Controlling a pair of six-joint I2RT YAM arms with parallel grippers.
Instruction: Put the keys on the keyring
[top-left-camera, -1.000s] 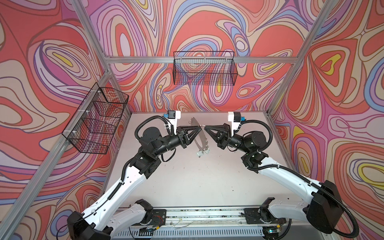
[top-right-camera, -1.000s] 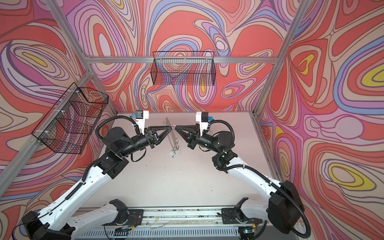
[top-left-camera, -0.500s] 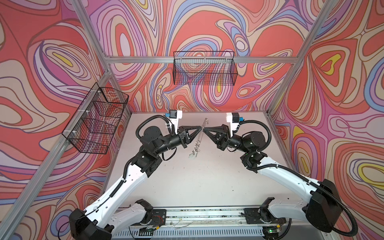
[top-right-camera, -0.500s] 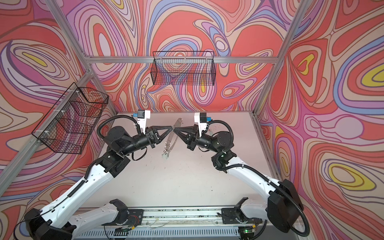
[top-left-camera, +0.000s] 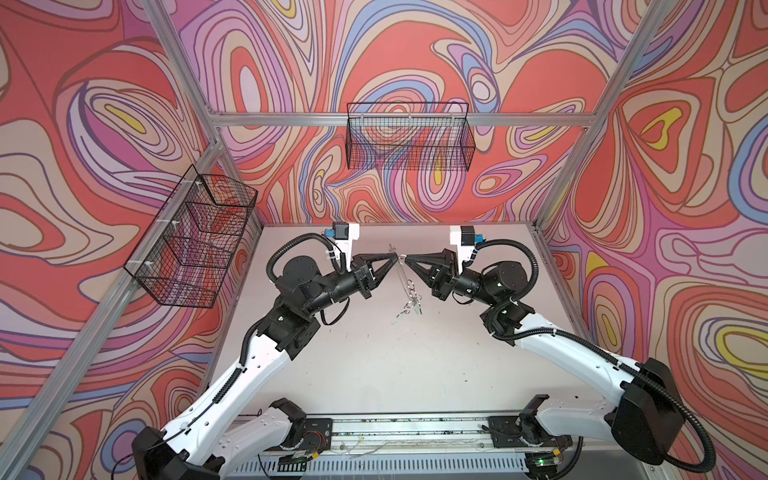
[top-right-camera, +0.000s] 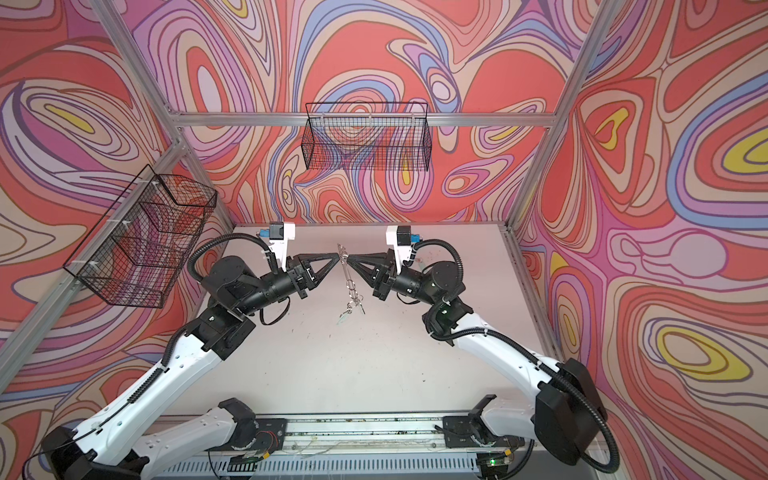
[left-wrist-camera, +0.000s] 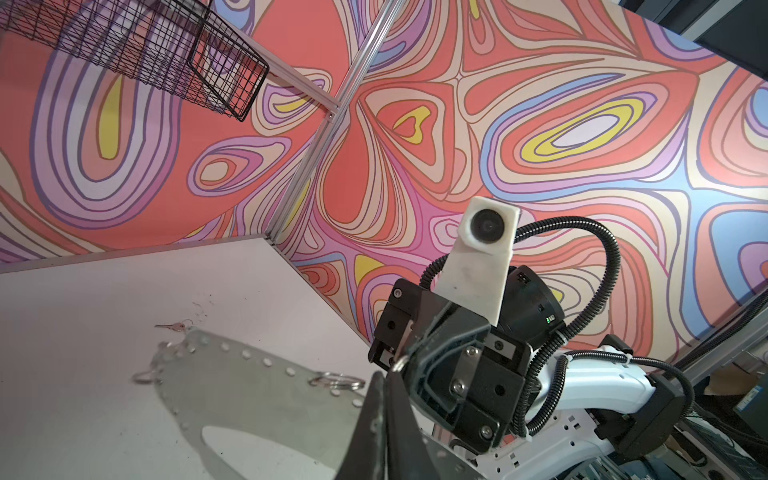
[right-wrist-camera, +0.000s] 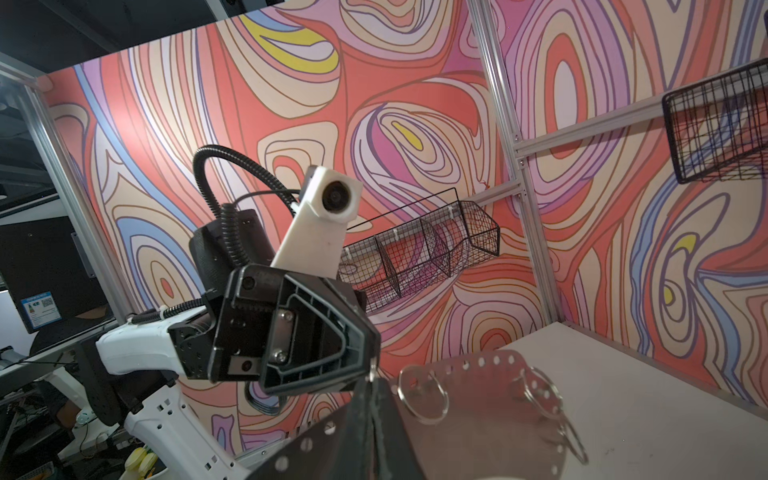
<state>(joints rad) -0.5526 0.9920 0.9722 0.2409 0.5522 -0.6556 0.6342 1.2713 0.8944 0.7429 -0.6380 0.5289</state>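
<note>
You are holding the keyring up off the table, with the left claw and right claw both clenching its top edge, tip to tip. Its long axis is hanging downward, and the keys are dangling below both claws.

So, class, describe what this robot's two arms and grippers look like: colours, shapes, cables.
The left arm and right arm pair white shells with black joints. A ribbed black hose loops beside each wrist. The left gripper and right gripper are black, with triangular, open-framed fingers tapering to points. A white camera mount with a blue plug tops each.
</note>
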